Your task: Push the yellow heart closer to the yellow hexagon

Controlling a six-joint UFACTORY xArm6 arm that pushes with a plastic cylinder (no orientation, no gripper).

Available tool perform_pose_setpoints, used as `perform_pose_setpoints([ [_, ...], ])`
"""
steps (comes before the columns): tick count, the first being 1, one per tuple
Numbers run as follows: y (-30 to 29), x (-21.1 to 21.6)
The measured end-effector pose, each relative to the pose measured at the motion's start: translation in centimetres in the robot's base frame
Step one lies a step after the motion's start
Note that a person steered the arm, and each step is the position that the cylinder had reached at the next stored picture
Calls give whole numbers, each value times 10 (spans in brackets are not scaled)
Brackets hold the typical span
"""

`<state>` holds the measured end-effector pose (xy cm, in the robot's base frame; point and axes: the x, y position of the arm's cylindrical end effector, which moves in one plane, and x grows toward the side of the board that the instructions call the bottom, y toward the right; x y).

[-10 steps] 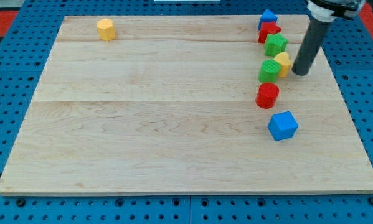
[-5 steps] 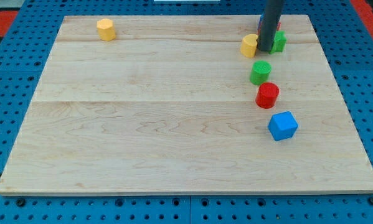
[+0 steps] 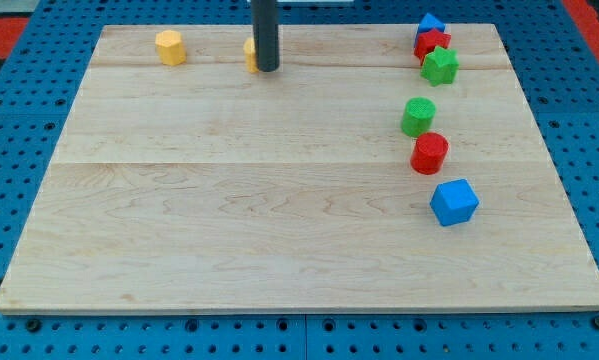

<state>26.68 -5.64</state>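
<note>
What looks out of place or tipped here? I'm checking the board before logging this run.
Nothing stands out. My tip sits against the yellow heart, which is mostly hidden behind the rod, right of the yellow hexagon. All blocks rest flat on the board.

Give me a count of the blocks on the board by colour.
Yellow: 2, the yellow hexagon and the yellow heart, mostly hidden behind my tip
Red: 2
Green: 2
Blue: 2
Total: 8
</note>
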Motion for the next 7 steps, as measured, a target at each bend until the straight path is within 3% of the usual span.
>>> perform_pose_setpoints([
  [3, 11, -28],
  [5, 6, -74],
  [7, -39, -61],
])
